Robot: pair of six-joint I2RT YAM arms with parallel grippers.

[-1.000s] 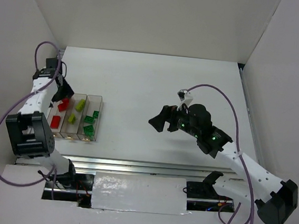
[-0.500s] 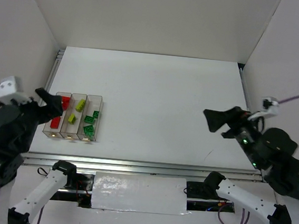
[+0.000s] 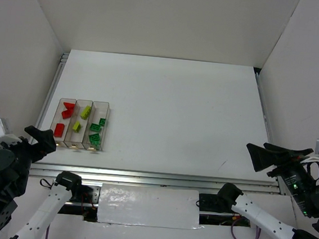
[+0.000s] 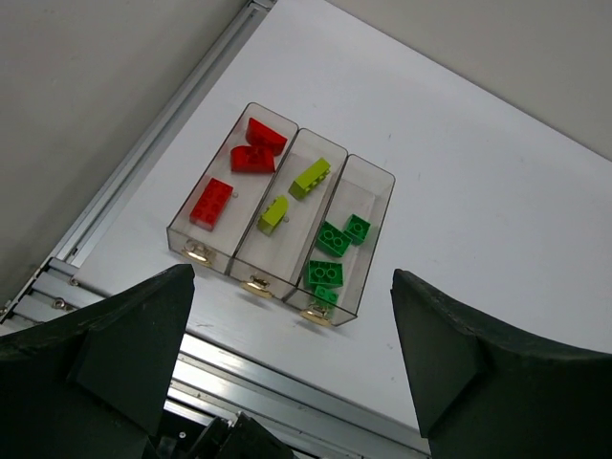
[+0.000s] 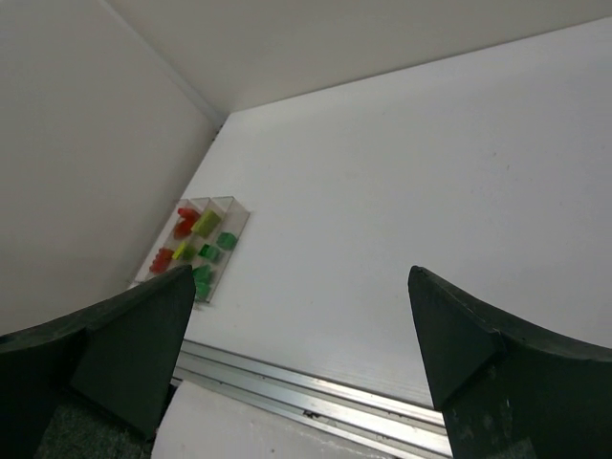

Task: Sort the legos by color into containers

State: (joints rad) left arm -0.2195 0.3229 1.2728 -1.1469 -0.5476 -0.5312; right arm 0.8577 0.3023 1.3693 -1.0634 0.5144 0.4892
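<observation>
Three joined clear trays (image 3: 107, 127) stand at the table's left. The left tray holds red legos (image 3: 67, 110), the middle yellow-green legos (image 3: 85, 111), the right green legos (image 3: 95, 127). The left wrist view shows the trays (image 4: 379, 244) from above, with red (image 4: 253, 153), yellow-green (image 4: 311, 177) and green (image 4: 333, 239) legos. My left gripper (image 3: 39, 139) (image 4: 292, 277) is open and empty, off the table's near left corner. My right gripper (image 3: 269, 155) (image 5: 301, 277) is open and empty at the near right edge. It sees the trays (image 5: 239, 229) far away.
White walls close in the table on the left, back and right. A metal rail (image 3: 154, 178) runs along the near edge, and another rail (image 3: 54, 81) along the left edge. No loose legos show on the table surface.
Both arms have pulled back from over the table to its near edge. The left gripper has left the red tray; the right has swung from the middle to the near right.
</observation>
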